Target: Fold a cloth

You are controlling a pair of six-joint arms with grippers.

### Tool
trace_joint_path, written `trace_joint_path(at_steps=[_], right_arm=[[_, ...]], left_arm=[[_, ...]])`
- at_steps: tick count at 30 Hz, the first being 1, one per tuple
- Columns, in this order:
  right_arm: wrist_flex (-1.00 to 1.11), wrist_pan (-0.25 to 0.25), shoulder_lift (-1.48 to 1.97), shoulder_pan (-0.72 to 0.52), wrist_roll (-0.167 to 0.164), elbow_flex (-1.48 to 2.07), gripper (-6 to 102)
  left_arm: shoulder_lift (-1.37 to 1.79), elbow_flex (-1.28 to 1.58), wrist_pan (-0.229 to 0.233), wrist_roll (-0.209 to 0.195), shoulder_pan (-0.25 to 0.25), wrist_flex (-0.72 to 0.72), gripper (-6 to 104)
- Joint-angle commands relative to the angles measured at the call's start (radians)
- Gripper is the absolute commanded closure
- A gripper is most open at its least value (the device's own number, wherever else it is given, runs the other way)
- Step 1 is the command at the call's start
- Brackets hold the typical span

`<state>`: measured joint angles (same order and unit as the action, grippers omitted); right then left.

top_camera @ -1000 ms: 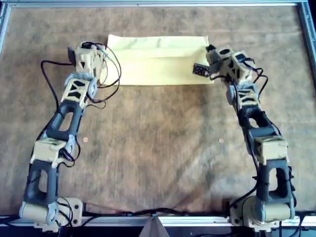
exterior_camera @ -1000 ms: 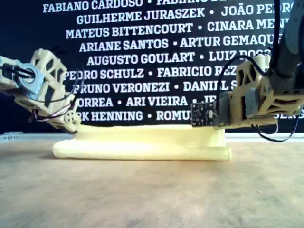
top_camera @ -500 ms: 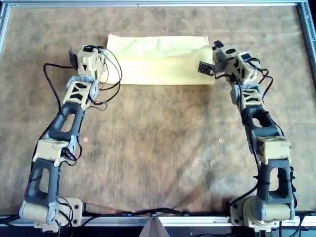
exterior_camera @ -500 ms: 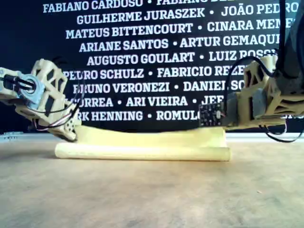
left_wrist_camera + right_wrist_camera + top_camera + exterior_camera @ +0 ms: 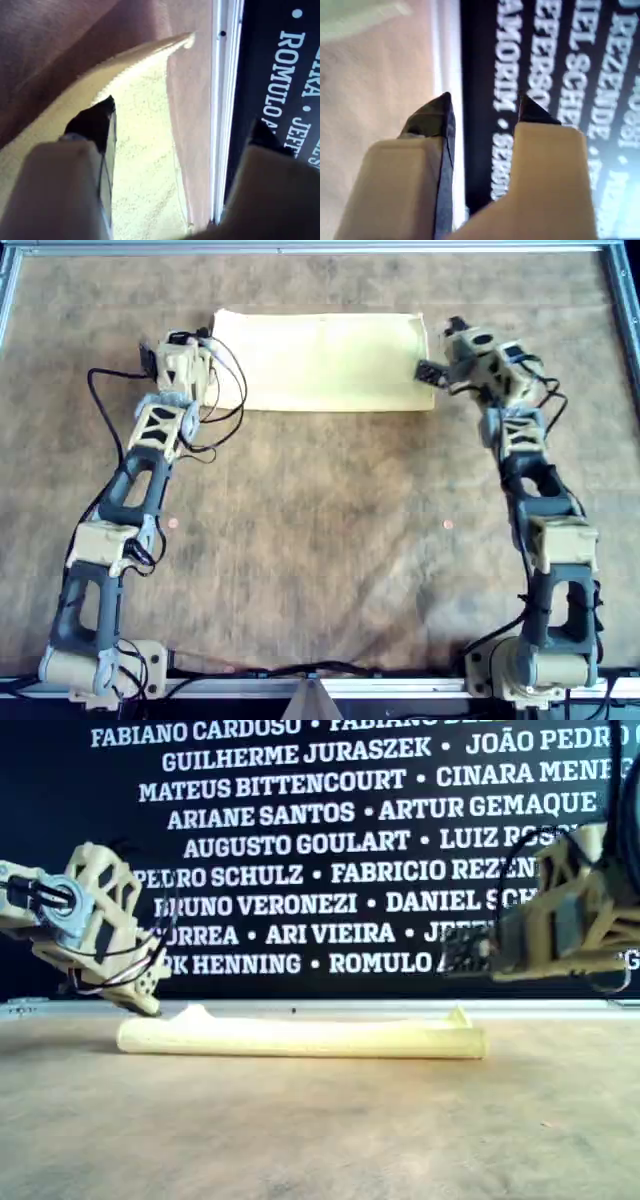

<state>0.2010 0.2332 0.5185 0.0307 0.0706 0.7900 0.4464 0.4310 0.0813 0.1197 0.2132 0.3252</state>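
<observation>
Cloth [image 5: 322, 360]: pale yellow, folded flat rectangle on table [image 5: 320, 540].

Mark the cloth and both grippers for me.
cloth [image 5: 320, 360]: overhead view, middle of its top face.
my first gripper [image 5: 180, 125]: first wrist view, gap between fingertips.
my second gripper [image 5: 485, 107]: second wrist view, gap between fingertips.

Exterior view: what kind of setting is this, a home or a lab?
Probably a lab or demo stand, not a home: a black banner printed with people's names, a brown work surface edged by a metal frame, and one cloth.
</observation>
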Motion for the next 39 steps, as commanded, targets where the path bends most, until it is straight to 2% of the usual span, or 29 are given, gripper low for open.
trace_joint_path(at_steps=[1, 4, 9, 12, 14, 18, 20, 22, 32, 35, 38, 39], right_arm=[[-0.026, 0.006, 0.285, -0.02, 0.0, 0.041, 42], [-0.132, 0.023, 0.535, -0.048, 0.0, 0.244, 42], [-0.314, 0.095, 1.055, -0.067, 0.0, 0.63, 42], [-0.354, 0.104, 1.312, -0.067, -0.002, 0.834, 42], [-0.359, 0.104, 1.447, -0.069, -0.002, 0.942, 42], [-0.359, 0.104, 1.657, -0.067, -0.002, 1.155, 42], [-0.359, 0.104, 1.732, -0.067, -0.002, 1.253, 42], [-0.359, 0.097, 1.807, -0.071, -0.002, 1.338, 42], [-0.373, 0.087, 2.079, -0.071, -0.003, 1.684, 42], [-0.426, 0.087, 2.102, -0.067, -0.003, 1.753, 42], [-0.469, 0.086, 2.102, -0.071, -0.005, 1.778, 42], [-0.476, 0.086, 2.103, -0.071, -0.015, 1.786, 42]], left_arm=[[0.186, -0.051, 0.009, 0.005, -0.009, 0.028, 0], [0.345, -0.003, 0.009, 0.002, -0.009, 0.181, -1], [0.701, 0.127, 0.008, -0.014, -0.008, 0.552, -1], [0.919, 0.222, 0.003, -0.026, -0.008, 0.767, -1], [1.052, 0.293, -0.011, -0.078, -0.008, 0.904, -1], [1.267, 0.439, -0.012, -0.261, -0.012, 1.075, -2], [1.358, 0.525, -0.012, -0.307, -0.017, 1.08, -2], [1.463, 0.615, -0.012, -0.325, -0.011, 1.078, -2], [2.1, 1.16, -0.011, -0.319, -0.009, 1.06, -2], [2.256, 1.394, 0.005, -0.311, -0.011, 0.923, -2], [2.396, 1.686, 0.005, -0.311, -0.018, 0.692, -2], [2.433, 1.796, 0.005, -0.311, -0.009, 0.606, -2]])
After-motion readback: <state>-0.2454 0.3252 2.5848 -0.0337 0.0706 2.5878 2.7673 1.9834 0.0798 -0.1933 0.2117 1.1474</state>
